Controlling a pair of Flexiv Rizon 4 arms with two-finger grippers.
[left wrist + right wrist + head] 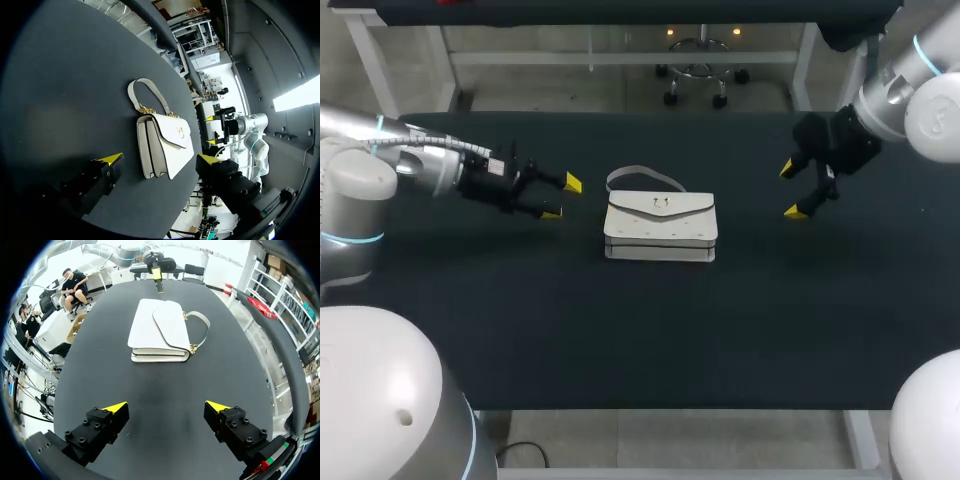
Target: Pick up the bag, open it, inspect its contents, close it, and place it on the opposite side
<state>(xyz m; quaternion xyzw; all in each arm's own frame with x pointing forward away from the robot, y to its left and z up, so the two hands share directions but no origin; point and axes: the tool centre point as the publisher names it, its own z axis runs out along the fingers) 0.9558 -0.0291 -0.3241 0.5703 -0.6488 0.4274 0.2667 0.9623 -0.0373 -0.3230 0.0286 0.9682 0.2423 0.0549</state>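
Left gripper (561, 198): I am seeing it hanging over the table (620, 340), just left of the bag, with its fingers spread wide and grasping nothing.
Bag (660, 225): it is lying flat near the table's middle with its flap down, sitting between my two grippers and touching neither.
Handle (645, 175): it is arching out from the bag's far side and resting on the table.
Right gripper (791, 190): I am seeing it hanging to the right of the bag, with its fingers parted and empty.

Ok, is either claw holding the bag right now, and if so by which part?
Nothing is held. The left claw and right claw are both open, apart from the white bag, which lies on the table between them.
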